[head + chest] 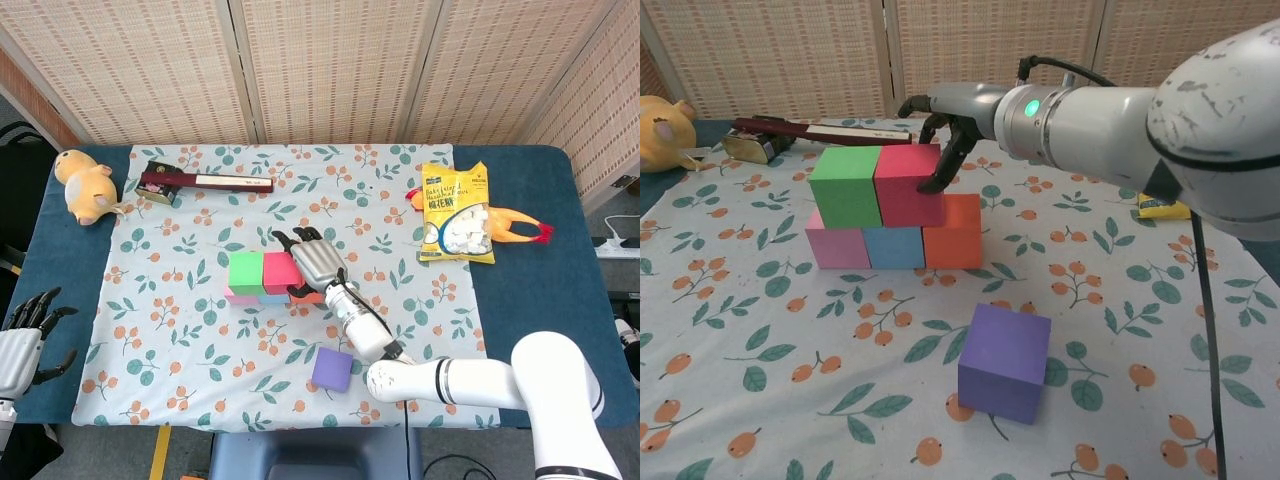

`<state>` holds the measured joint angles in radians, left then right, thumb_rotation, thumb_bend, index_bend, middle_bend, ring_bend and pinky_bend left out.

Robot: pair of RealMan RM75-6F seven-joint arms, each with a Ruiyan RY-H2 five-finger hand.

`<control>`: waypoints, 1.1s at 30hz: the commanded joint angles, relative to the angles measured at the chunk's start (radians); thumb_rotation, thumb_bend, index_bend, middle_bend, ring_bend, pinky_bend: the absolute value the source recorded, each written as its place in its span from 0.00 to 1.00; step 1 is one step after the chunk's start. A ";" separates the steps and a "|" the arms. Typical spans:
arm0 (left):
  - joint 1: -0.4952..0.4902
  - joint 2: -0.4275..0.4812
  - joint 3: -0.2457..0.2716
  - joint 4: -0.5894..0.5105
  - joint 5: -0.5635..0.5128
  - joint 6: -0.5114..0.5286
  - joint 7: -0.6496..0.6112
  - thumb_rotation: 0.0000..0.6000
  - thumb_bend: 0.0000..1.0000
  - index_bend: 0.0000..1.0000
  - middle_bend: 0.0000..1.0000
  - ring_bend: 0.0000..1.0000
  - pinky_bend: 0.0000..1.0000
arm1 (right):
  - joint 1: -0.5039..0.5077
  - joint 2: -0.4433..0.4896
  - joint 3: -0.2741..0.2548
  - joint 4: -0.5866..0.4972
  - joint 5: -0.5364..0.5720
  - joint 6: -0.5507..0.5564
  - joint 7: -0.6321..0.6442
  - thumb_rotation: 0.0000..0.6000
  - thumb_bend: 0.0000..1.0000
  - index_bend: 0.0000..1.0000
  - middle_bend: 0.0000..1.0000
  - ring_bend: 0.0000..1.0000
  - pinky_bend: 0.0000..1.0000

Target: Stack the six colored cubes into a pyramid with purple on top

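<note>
Pink, blue and orange cubes form a row on the floral cloth. On top of them stand a green cube and a red cube, side by side. My right hand reaches over the red cube, with fingertips on its right face. The purple cube lies alone on the cloth nearer to me, also visible in the head view. My left hand hovers off the table's left front corner, its fingers spread and holding nothing.
A yellow plush toy lies at the far left. A dark red long box sits behind the cubes. At the right are a yellow snack bag and a rubber chicken. My right forearm crosses beside the purple cube.
</note>
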<state>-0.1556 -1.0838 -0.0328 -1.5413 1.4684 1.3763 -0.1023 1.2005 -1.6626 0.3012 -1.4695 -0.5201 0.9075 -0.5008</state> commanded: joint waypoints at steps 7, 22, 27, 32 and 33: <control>0.001 0.000 0.002 0.002 0.000 -0.002 -0.004 1.00 0.33 0.25 0.01 0.00 0.10 | 0.001 -0.007 0.006 0.005 0.004 0.003 -0.004 1.00 0.21 0.00 0.32 0.06 0.05; 0.001 -0.001 0.003 0.006 0.001 -0.004 -0.009 1.00 0.33 0.25 0.00 0.00 0.10 | 0.004 -0.006 0.004 -0.002 0.032 0.004 -0.027 1.00 0.21 0.00 0.32 0.04 0.05; 0.001 -0.003 0.002 0.009 0.002 -0.002 -0.011 1.00 0.33 0.25 0.00 0.00 0.10 | 0.002 -0.001 0.004 -0.008 0.036 0.002 -0.029 1.00 0.21 0.00 0.22 0.00 0.04; 0.000 -0.004 0.002 0.009 0.003 -0.002 -0.010 1.00 0.33 0.25 0.00 0.00 0.10 | 0.001 0.002 0.004 -0.013 0.031 0.001 -0.026 1.00 0.21 0.00 0.14 0.00 0.02; 0.001 -0.004 0.002 0.009 0.003 -0.001 -0.010 1.00 0.33 0.25 0.00 0.00 0.10 | 0.000 0.002 0.005 -0.013 0.031 0.000 -0.024 1.00 0.21 0.00 0.14 0.00 0.02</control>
<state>-0.1550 -1.0879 -0.0312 -1.5327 1.4719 1.3749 -0.1121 1.2010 -1.6606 0.3058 -1.4822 -0.4891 0.9076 -0.5258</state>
